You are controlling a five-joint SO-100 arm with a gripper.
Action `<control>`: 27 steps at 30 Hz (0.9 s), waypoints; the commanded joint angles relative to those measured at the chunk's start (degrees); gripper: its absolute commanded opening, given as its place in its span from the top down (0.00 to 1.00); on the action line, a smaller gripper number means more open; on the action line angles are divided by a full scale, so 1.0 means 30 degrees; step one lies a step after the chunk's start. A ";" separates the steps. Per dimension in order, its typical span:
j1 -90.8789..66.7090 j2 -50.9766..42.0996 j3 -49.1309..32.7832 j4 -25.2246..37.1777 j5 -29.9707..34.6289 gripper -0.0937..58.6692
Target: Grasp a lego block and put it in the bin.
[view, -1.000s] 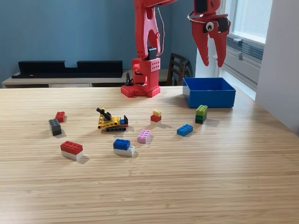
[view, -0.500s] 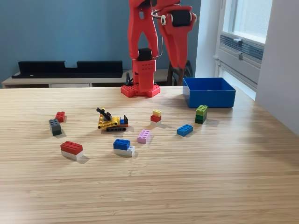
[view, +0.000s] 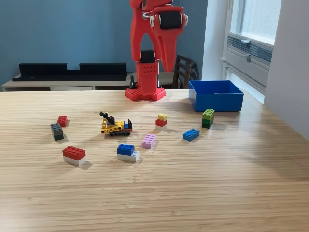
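Note:
The blue bin (view: 216, 95) stands on the table at the exterior view's right; its inside is hidden from this angle. Several lego blocks lie loose on the wood: a green stack (view: 208, 118) just in front of the bin, a blue block (view: 191, 134), a yellow-on-red pair (view: 161, 120), a pink block (view: 148, 140), a blue-on-white pair (view: 127, 152). My red gripper (view: 166, 66) hangs high above the table beside the arm's base (view: 145, 92), left of the bin, pointing down. Its fingers are part shut with nothing between them.
A small yellow lego vehicle (view: 116, 126) sits mid-table. Further left lie a red-on-white block (view: 74, 155), a grey block (view: 56, 131) and a small red block (view: 62, 120). A dark chair (view: 184, 71) stands behind the table, a white wall (view: 289, 63) at the right.
The gripper swung from above the bin, jaws apart, leftward to the arm's base, and its fingers have closed partway. No block on the table moved.

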 commanded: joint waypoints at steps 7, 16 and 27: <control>0.1289 0.0732 -0.0498 -0.0146 -0.0088 0.93; 0.1816 0.0732 -0.0498 -0.0088 -0.0381 0.93; 0.2051 0.0732 -0.0352 -0.0088 -0.0645 0.93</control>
